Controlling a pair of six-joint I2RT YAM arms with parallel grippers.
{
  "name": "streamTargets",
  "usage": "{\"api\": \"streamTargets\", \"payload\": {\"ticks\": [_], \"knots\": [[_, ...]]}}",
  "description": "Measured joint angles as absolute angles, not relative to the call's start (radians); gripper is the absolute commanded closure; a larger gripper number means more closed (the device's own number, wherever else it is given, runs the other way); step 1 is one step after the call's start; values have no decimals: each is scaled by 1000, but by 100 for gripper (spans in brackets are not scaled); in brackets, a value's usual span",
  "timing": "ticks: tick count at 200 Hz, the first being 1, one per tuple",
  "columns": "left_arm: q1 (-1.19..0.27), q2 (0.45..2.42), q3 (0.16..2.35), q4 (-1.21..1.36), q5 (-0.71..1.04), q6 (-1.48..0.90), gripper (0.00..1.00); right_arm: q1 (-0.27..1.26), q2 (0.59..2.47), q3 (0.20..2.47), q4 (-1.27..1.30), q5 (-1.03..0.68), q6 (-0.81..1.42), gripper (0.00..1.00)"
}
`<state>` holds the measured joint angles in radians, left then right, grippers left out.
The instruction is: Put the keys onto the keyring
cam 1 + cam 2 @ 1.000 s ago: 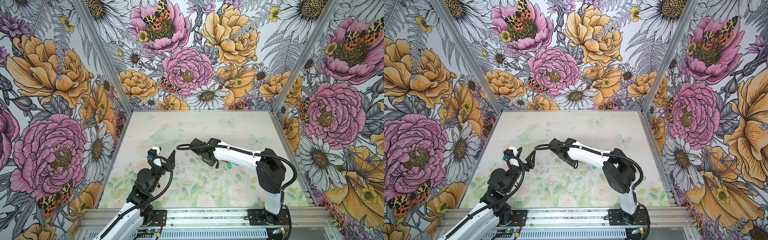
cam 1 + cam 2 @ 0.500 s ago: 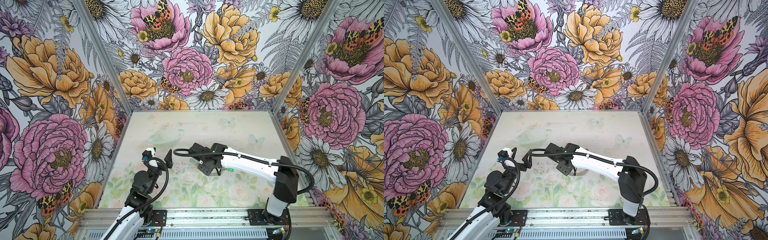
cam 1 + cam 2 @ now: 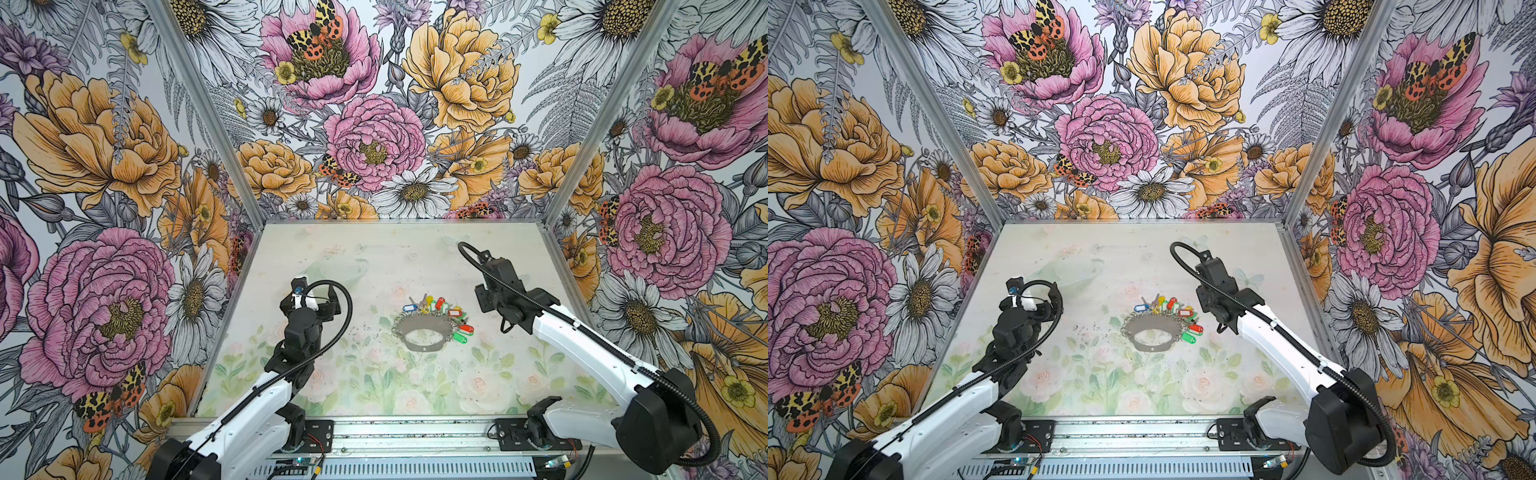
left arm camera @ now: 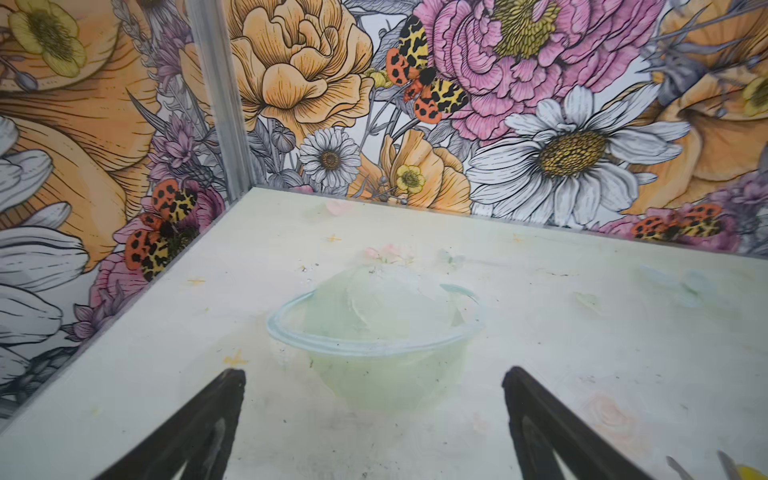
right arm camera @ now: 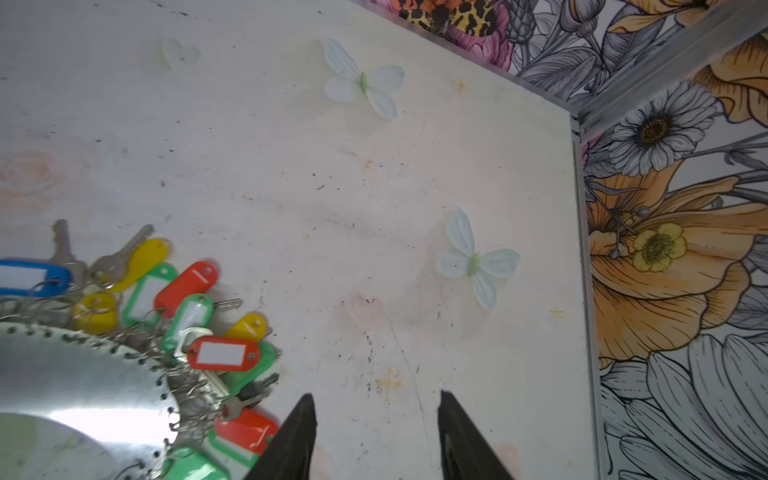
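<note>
Top views: keyring (image 3: 422,323) flat at centre of surface (image 3: 365,257) in both top views; keys (image 3: 410,308), blue-tagged, at its upper-left rim, touching the wire rings (image 3: 395,328) beside the coloured bunch (image 3: 451,316); probably hooked on already.
Left wrist: left end effector (image 4: 372,374) spread wide, empty, aimed at bare surface; well apart from the keyring, likely to avoid disturbing it.
Right wrist: right end effector (image 5: 376,399) parted, gripping nothing, lower centre; keys at left edge, keyring lower left.

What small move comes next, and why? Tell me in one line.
Probably draw the right gripper back to rest: it and the left gripper stand open, empty, apart from the keyring, and the blue-tagged key lies at its far rim; whether it is hooked on cannot be told.
</note>
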<state>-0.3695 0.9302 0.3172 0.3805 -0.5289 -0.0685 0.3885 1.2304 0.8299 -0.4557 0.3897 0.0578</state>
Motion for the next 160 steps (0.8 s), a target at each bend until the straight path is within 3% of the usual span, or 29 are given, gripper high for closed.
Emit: {"api": "streamTargets", "payload": {"ticks": [28, 61, 120, 123, 125, 126, 128, 130, 160], "knots": [[-311, 1146, 387, 468, -547, 39, 1, 237, 1272, 597, -104, 376, 12, 47], [-153, 1355, 400, 611, -434, 70, 1, 143, 1431, 517, 254, 328, -22, 47], [30, 1549, 392, 812, -159, 21, 1, -38, 1498, 443, 682, 19, 16, 44], [29, 1549, 392, 817, -152, 21, 1, -46, 1505, 430, 707, 12, 19, 42], [29, 1549, 392, 820, -148, 21, 1, -48, 1508, 426, 713, 9, 21, 31], [29, 1549, 391, 824, -145, 20, 1, -50, 1510, 421, 718, 7, 23, 31], [29, 1549, 391, 830, -140, 20, 1, -52, 1515, 415, 724, 3, 25, 6], [29, 1549, 391, 833, -137, 18, 1, -54, 1517, 411, 729, 1, 27, 2], [27, 1549, 390, 881, -113, 6, 1, -53, 1542, 387, 772, -4, 58, 0]]}}
